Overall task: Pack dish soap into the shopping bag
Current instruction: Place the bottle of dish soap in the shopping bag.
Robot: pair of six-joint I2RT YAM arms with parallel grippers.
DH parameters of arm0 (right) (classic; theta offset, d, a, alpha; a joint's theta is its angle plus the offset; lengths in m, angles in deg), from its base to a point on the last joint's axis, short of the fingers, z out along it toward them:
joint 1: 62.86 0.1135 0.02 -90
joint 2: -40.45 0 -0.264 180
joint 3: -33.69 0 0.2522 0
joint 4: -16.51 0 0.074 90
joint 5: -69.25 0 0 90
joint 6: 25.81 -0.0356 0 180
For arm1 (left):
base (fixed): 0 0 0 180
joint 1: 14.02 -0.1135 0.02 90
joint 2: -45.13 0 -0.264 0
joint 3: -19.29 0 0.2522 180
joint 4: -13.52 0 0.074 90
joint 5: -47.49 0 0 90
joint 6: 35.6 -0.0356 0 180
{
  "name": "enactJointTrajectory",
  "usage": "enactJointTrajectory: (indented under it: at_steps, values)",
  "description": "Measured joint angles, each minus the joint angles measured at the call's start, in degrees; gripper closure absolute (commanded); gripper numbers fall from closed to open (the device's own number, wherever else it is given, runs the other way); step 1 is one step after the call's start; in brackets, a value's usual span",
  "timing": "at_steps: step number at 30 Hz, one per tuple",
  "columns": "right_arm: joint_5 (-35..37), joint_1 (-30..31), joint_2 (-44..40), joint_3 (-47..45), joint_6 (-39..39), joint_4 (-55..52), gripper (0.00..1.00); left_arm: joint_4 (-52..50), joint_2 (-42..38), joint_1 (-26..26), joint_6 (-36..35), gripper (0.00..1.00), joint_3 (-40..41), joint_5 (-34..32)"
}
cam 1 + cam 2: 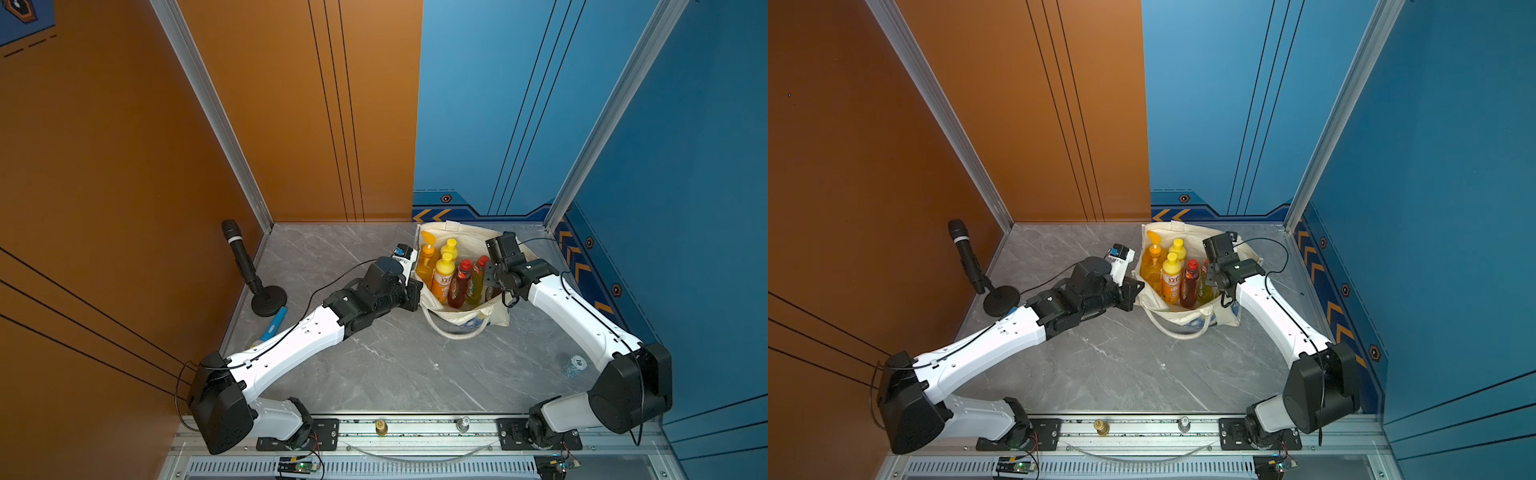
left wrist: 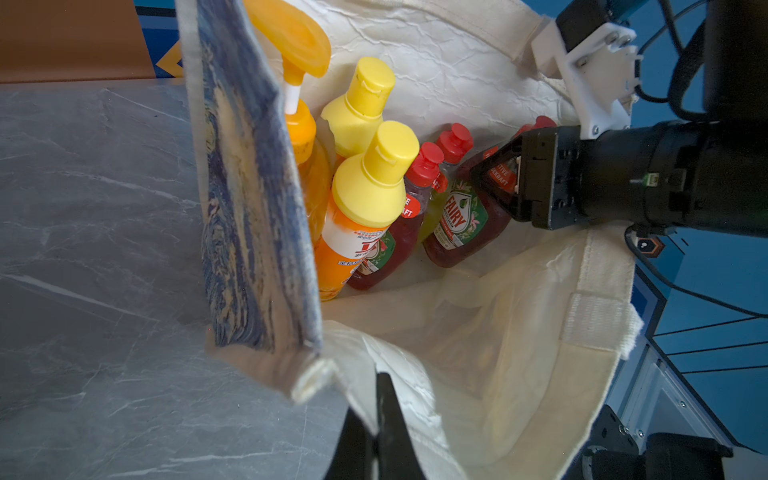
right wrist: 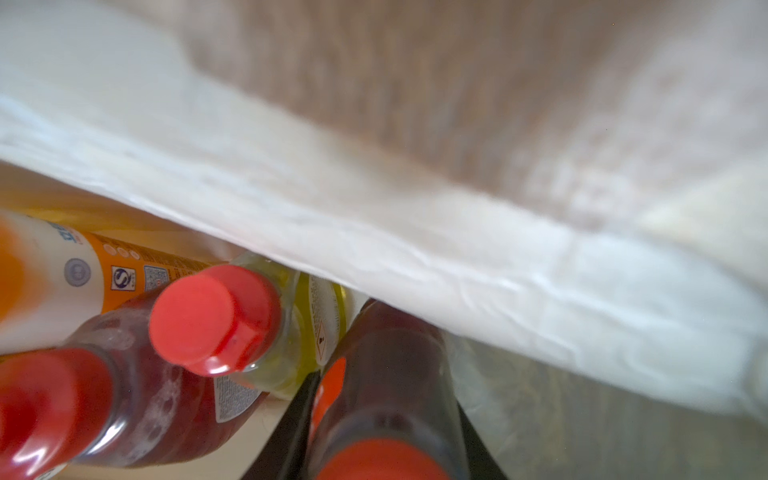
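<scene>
Left wrist view | placing: your right gripper [image 2: 488, 178] clamps dark red Fairy bottle [image 2: 461, 232], 3 o'clock in shopping bag [image 2: 457, 62] | left gripper [image 2: 376, 415] pinches its rim | next: release

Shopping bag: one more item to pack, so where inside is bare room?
Bare lining between the dark red bottle in the right gripper and the bag rim the left gripper pinches. Crowded: bottles along the painted wall.

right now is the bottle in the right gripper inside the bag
In. The right gripper holds the dark red bottle inside the shopping bag.
</scene>
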Motion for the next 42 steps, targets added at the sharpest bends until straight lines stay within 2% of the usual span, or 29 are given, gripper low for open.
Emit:
enactJointTrajectory:
  at_steps: [18,19,22,23,29,34,38,42]
  values:
    - [-0.92,-1.18,1.81,0.48,-2.01,-0.94,0.91,0.55,-1.07,0.0,0.0,1.0,1.46,0.48]
    - [-0.96,-1.18,1.81,0.61,-2.08,-1.09,0.91,0.55,-1.11,0.0,-0.02,0.96,1.46,0.59]
    - [-1.55,-1.18,1.81,1.09,-2.36,-1.75,0.91,0.48,-1.53,0.24,-0.02,0.72,1.46,0.76]
    - [-1.84,-1.16,1.81,1.27,-2.43,-2.03,0.91,0.46,-2.16,0.44,-0.31,0.67,1.46,0.81]
    - [-2.21,-1.01,1.81,2.25,-2.91,-3.56,0.91,0.72,-9.18,2.99,-4.5,0.57,0.72,-1.05]
    - [-2.21,-0.94,1.81,2.45,-3.39,-3.98,0.91,4.57,-12.44,5.31,-11.39,0.51,0.55,-1.99]
    - [-2.19,-0.9,1.81,3.17,-3.48,-4.94,0.91,9.14,-10.38,8.39,-18.69,0.41,0.55,1.4]
    - [-2.19,-0.83,1.81,3.72,-3.56,-5.53,0.91,11.32,-4.92,11.5,-25.94,0.38,0.24,6.43]
